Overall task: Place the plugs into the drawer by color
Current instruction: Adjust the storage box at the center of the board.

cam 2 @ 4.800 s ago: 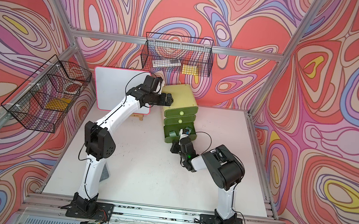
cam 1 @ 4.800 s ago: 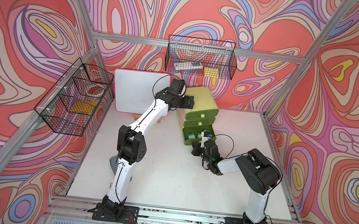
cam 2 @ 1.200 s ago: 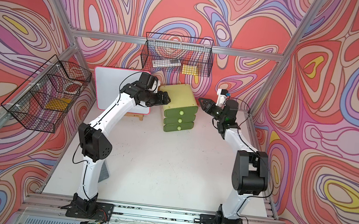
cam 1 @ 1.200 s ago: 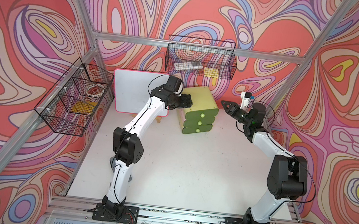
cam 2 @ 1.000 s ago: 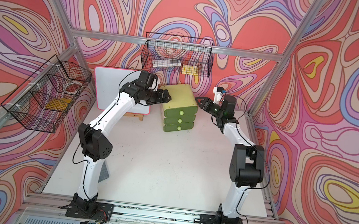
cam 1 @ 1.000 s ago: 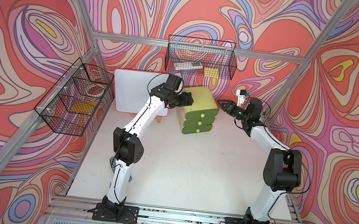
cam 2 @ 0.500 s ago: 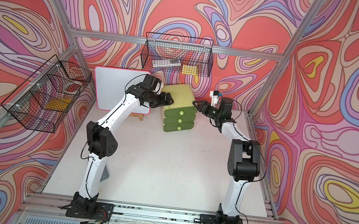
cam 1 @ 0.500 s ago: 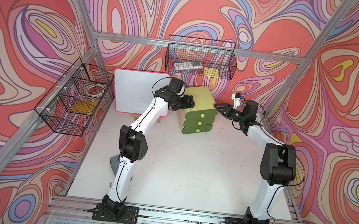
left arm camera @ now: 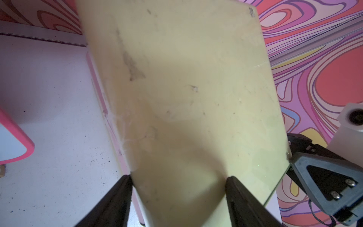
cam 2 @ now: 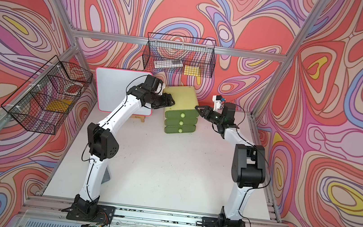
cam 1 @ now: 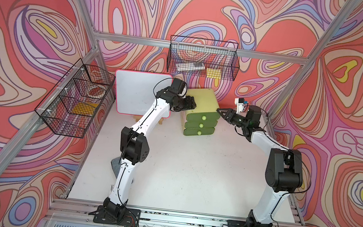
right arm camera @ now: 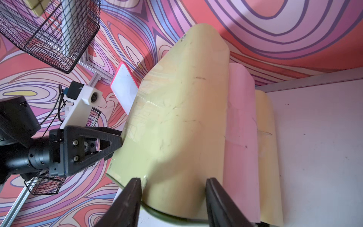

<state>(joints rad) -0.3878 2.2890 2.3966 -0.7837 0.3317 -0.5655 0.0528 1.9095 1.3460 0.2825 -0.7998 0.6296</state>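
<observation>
No plugs visible anywhere, drawer chest [cam 1: 201,107] all shut; left gripper [left arm camera: 177,181] rests open against its top edge, right gripper [right arm camera: 173,183] spread around the other edge.

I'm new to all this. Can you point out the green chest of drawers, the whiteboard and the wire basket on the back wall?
chest of drawers [cam 1: 203,117], a top view, top drawer's knob
whiteboard [cam 1: 135,94], a top view, white face
wire basket [cam 2: 179,56], a top view, front mesh

Pale yellow-green drawer [cam 1: 202,102] with darker green fronts and light-green knobs; white tabletop [cam 1: 191,179]; pink-rimmed white board [cam 1: 135,94]; swirling red-purple walls [cam 1: 21,28].
</observation>
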